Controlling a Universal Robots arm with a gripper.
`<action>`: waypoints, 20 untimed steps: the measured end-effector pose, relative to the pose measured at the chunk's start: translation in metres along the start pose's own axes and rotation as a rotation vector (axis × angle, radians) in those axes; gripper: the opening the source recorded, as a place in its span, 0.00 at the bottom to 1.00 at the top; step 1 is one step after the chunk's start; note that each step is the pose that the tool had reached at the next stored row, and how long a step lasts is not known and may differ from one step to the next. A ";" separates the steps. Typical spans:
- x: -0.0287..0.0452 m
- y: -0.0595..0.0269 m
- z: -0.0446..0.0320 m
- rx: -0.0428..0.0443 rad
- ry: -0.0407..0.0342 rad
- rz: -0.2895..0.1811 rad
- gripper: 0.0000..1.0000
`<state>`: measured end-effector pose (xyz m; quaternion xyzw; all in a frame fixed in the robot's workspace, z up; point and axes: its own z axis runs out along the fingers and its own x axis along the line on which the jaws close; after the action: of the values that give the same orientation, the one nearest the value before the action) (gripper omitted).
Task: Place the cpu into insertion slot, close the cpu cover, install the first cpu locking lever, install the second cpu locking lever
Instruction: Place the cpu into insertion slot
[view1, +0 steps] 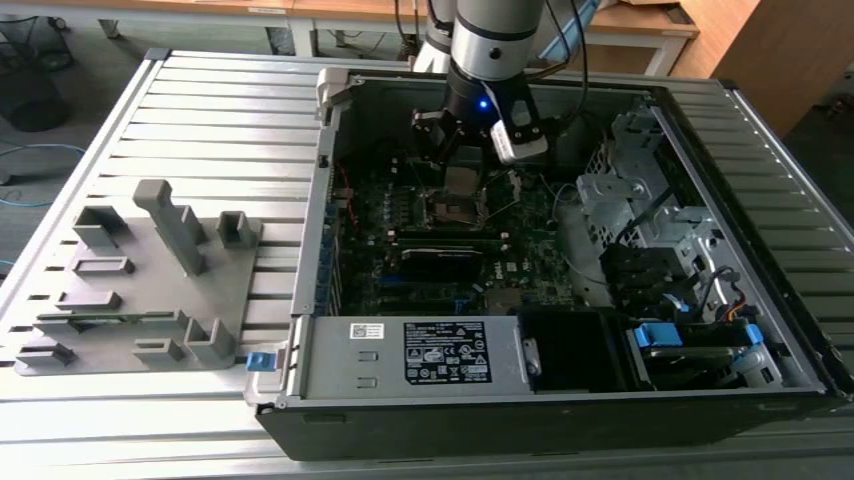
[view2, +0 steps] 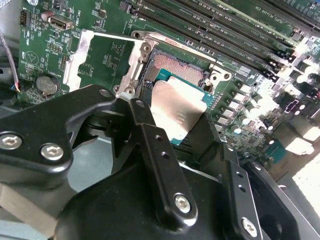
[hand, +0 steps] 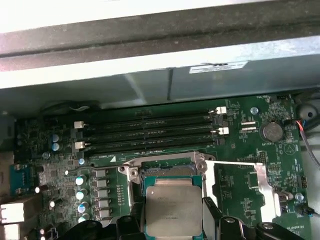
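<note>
Here we are inside the open computer case (view1: 310, 262), which sits on the slatted tabletop (view1: 227, 120) toward the edge at the exterior view's right, with a grey fixture block (view1: 160, 290) near the opposite edge. The arm reaches down into the case, and the pincer (view1: 465, 168) is clenched on the cpu (view1: 463, 181), hanging right over the insertion slot (view1: 447, 208). In the second wrist view, the two black fingers (view2: 150, 142) pinch the cpu (view2: 177, 112) by opposite edges, its pale metal face up. It hangs just over the insertion slot (view2: 177, 70), covering its nearer part; contact is impossible to call. The cpu cover (view2: 82, 52) is swung fully open and lies beside the slot, with green board showing through its window and a coin battery (view2: 46, 85) just beyond. The first wrist view agrees: cpu (hand: 173, 210) gripped over the insertion slot (hand: 167, 172), cpu cover (hand: 263, 182) open alongside, memory slots (hand: 150, 132) past the socket.
</note>
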<state>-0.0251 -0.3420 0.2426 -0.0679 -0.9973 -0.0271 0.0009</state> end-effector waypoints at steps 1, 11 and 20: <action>0.0000 0.0000 0.0001 -0.0001 -0.0008 0.015 0.54; 0.0000 -0.0002 0.0028 -0.0010 -0.0105 0.195 0.54; 0.0000 -0.0003 0.0047 -0.0016 -0.0179 0.335 0.54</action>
<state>-0.0251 -0.3420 0.2378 -0.2333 -0.9720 -0.0268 -0.0036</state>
